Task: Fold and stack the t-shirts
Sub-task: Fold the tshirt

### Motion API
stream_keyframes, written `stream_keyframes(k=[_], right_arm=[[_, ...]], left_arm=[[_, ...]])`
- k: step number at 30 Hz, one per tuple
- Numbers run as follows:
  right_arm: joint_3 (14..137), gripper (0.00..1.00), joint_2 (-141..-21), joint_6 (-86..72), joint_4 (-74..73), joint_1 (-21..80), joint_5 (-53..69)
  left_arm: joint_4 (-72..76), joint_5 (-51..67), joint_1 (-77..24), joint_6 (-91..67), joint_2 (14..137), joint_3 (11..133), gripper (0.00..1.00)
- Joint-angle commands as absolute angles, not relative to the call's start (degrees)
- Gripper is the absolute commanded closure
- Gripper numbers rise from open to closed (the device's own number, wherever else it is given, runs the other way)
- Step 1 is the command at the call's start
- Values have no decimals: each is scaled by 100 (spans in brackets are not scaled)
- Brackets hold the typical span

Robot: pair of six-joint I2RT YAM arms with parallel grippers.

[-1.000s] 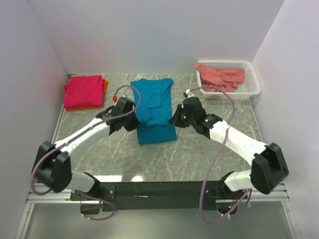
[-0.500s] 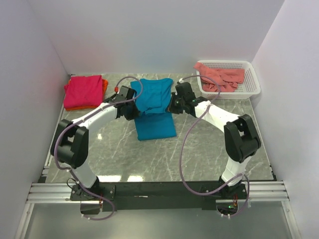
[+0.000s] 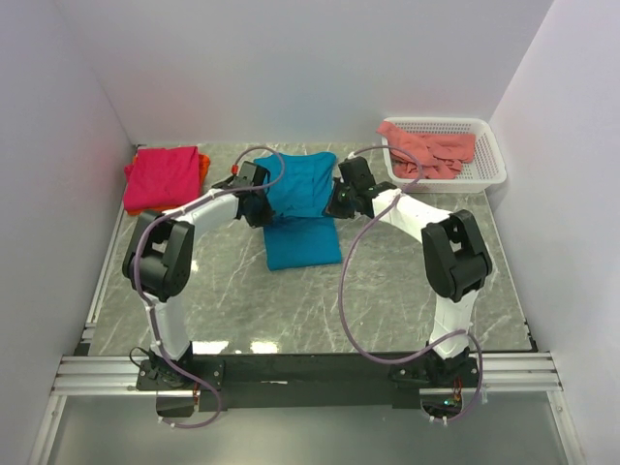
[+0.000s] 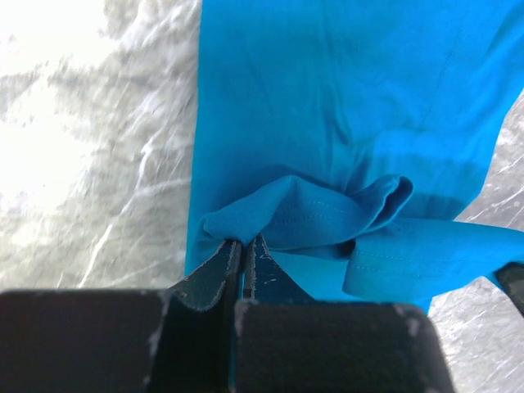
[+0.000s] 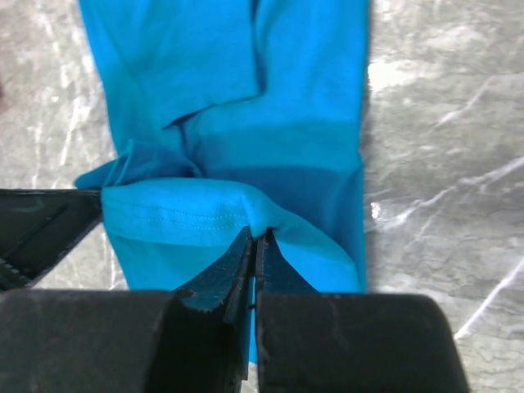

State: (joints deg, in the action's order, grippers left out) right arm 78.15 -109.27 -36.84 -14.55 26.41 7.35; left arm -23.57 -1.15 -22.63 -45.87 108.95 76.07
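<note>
The teal-blue t-shirt (image 3: 298, 208) lies lengthwise in the middle of the table, its near part folded back over itself. My left gripper (image 3: 260, 205) is shut on the shirt's folded left edge; in the left wrist view the jaws (image 4: 243, 243) pinch the cloth (image 4: 344, 123). My right gripper (image 3: 336, 205) is shut on the right edge; in the right wrist view the jaws (image 5: 255, 237) pinch the hem (image 5: 246, 123). The magenta-pink t-shirt (image 3: 160, 177) lies folded on the orange t-shirt (image 3: 202, 165) at the back left. The salmon-pink t-shirt (image 3: 426, 147) lies crumpled in the basket.
The white plastic mesh basket (image 3: 490, 160) stands at the back right corner. White walls close the left, back and right sides. Grey marble tabletop (image 3: 291, 300) shows in front of the blue shirt.
Both grippers have moved away from me towards the back, carrying the shirt's near edge over the rest. The arms are now stretched out further.
</note>
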Motion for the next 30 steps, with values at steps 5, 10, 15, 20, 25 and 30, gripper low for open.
stream_keyframes(k=[5,10,15,20,25,30], right_arm=[[8428,100,-11346,-3726,-1511,2496,704],[8691,64,-11549,-3657,-1502,2400,1080],[8649,42,-11252,-3323,-1539,2391,1239],[7473,39,-10495,-3340,-1231,2391,1292],[6103,39,-9669,-3428,-985,2391,1485],[5310,39,-9352,-3603,-642,2391,1740]], left_arm=[[-2241,-158,-2206,-4342,11135,8103,99],[-2312,-114,-2188,-4236,11329,8358,47],[-2180,-88,-2188,-4210,10821,8140,10],[-1943,122,-2197,-4341,10074,7061,1],[-1706,369,-2346,-4482,9116,5882,1],[-1345,597,-2619,-4746,8578,4853,1]])
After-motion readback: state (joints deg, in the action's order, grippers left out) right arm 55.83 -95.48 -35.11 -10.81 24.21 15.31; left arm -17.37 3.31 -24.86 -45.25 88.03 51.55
